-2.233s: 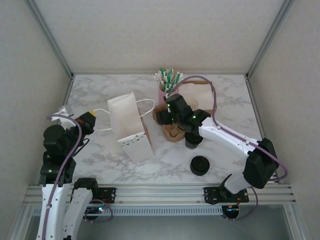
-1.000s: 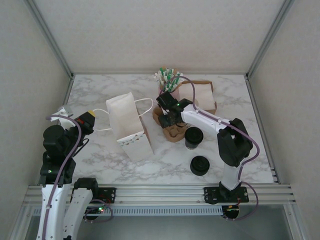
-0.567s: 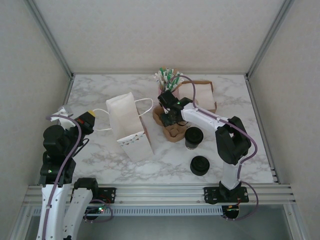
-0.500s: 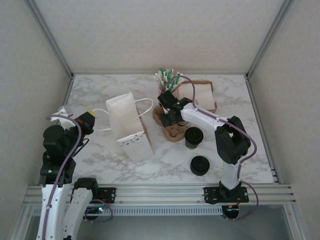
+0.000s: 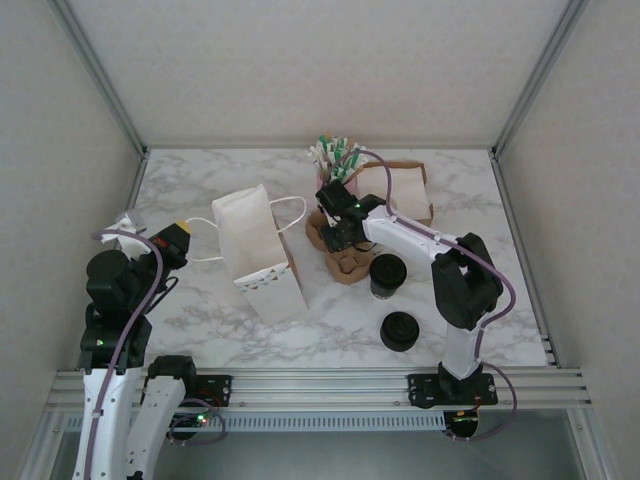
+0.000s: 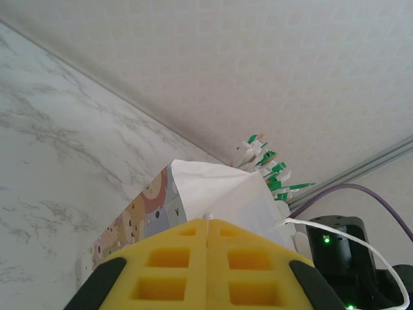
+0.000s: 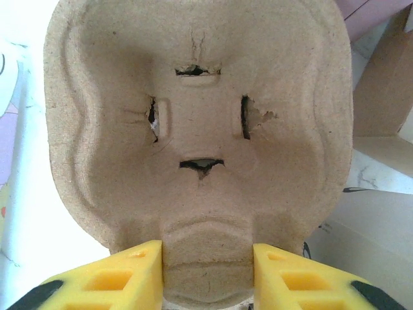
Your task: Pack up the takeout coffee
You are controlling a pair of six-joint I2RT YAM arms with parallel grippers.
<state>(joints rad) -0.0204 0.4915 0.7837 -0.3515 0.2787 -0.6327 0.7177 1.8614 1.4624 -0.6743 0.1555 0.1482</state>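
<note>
The brown pulp cup carrier (image 5: 347, 260) (image 7: 200, 129) is lying on the marble table (image 5: 200, 190), just right of the white paper bag (image 5: 262, 255) (image 6: 219, 194) and just left of a black-lidded cup (image 5: 387, 275), with green-and-white sticks (image 5: 338, 155) standing behind it. The right gripper (image 5: 335, 238) (image 7: 206, 261) is reaching down onto it, its yellow fingers (image 7: 129, 271) straddling a raised ridge at the carrier's edge and seemingly touching both flanks; a firm clamp cannot be confirmed. A loose black lid (image 5: 400, 330) is sitting nearer the arm bases. The left gripper (image 5: 175, 240) (image 6: 208, 245) is hanging well apart at the left edge, its fingers pressed together and holding a handle of the white paper bag.
</note>
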